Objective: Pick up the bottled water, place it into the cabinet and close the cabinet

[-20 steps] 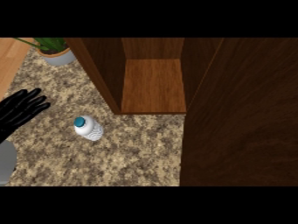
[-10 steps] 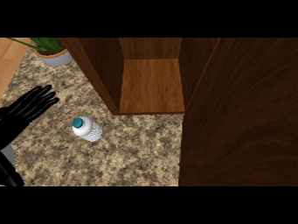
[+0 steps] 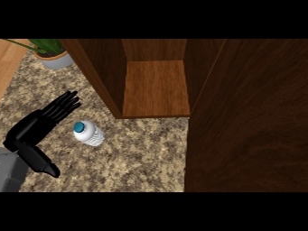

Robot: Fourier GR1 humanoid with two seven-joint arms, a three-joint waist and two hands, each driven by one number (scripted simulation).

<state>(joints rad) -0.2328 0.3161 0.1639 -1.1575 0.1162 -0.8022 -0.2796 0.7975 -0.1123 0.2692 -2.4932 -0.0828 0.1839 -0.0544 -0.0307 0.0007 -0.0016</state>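
I count one bottled water [image 3: 89, 133] on my desk [image 3: 136, 153], one open cabinet [image 3: 155, 85], one potted plant [image 3: 51, 53], and one hand [image 3: 41, 124] of mine.

My left robot hand [image 3: 44, 121] has moved in from the edge, closer to the water bottle [image 3: 89, 133]. Its fingers are still straight.

Left hand [image 3: 39, 128] open — fingers straight, thumb stretched downward, apparently palm facing right — on its grey forearm at lower left.

Single head view, steeply downward
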